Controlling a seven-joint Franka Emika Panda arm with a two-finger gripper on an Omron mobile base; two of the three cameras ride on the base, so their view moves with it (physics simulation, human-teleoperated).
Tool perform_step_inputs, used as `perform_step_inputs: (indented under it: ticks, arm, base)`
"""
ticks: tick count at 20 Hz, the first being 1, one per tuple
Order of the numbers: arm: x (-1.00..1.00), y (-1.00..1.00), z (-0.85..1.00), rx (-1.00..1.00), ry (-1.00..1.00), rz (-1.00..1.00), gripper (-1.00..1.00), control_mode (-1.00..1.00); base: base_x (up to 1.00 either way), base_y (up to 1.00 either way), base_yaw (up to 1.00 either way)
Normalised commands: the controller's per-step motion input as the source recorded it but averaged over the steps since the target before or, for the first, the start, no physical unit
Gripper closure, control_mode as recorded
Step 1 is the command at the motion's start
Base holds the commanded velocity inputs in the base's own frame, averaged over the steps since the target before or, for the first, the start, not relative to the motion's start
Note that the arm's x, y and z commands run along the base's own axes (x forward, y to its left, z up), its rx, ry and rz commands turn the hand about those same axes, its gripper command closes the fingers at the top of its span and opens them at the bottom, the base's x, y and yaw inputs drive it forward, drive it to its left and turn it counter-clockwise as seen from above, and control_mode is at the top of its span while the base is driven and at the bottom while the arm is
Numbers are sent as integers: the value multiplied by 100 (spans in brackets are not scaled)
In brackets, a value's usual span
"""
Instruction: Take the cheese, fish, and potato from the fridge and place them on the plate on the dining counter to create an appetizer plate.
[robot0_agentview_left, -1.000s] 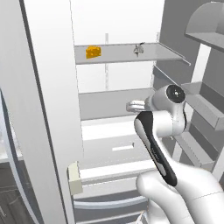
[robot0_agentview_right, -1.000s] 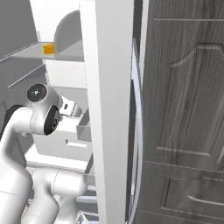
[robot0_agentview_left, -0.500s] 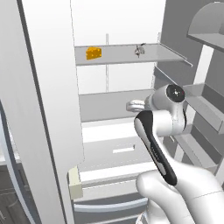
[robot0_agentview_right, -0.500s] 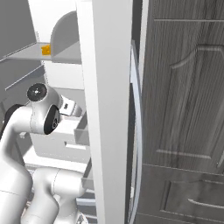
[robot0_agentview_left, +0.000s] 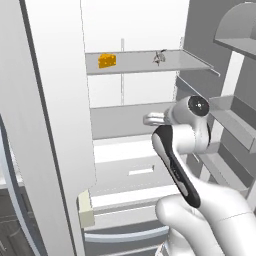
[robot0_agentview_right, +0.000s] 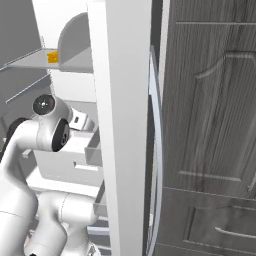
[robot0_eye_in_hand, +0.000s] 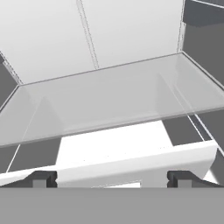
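Note:
The fridge (robot0_agentview_left: 135, 30) stands open in front of me. On its upper grey shelf lies the orange-yellow cheese (robot0_agentview_left: 107, 60), with the small silvery fish (robot0_agentview_left: 160, 57) to its right. The cheese (robot0_agentview_right: 52, 57) also peeks out in the right base view. My gripper (robot0_agentview_left: 149, 119) reaches in at the level of the middle shelf, below and apart from both. In the hand view the gripper (robot0_eye_in_hand: 112, 179) is open, its fingertips (robot0_eye_in_hand: 43, 178) wide apart with nothing between them, facing a bare grey shelf (robot0_eye_in_hand: 109, 100). The potato, plate and dining counter are out of view.
The open left door (robot0_agentview_left: 45, 125) stands close on the left, with a beige block (robot0_agentview_left: 86, 210) at its lower edge. Door bins (robot0_agentview_left: 235, 125) line the right side. White drawers (robot0_agentview_left: 135, 172) sit below the shelves. A dark wood panel (robot0_agentview_right: 210, 125) flanks the fridge.
The whole picture has shifted very slightly, so the camera has moved a touch. The arm has risen a little, and the gripper is still open.

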Motion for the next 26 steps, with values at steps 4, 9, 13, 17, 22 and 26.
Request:
perform_step_inputs:
  ticks: [4, 9, 13, 17, 22, 26]
  arm:
    - [14, 0, 40, 0, 0, 0, -100, -100]
    - [13, 0, 43, -4, -1, 0, -100, -100]
    - [21, 0, 37, -6, -9, 0, -100, -100]
    - [16, 0, 57, -2, -5, 0, -100, -100]
    - [11, 0, 46, 0, -6, -1, -100, -100]
    - [7, 0, 42, 0, -7, -4, -100, -100]
  base:
    - [0, 0, 0]
    - [0, 0, 0]
    - [0, 0, 0]
    - [0, 0, 0]
    - [0, 0, 0]
    - [0, 0, 0]
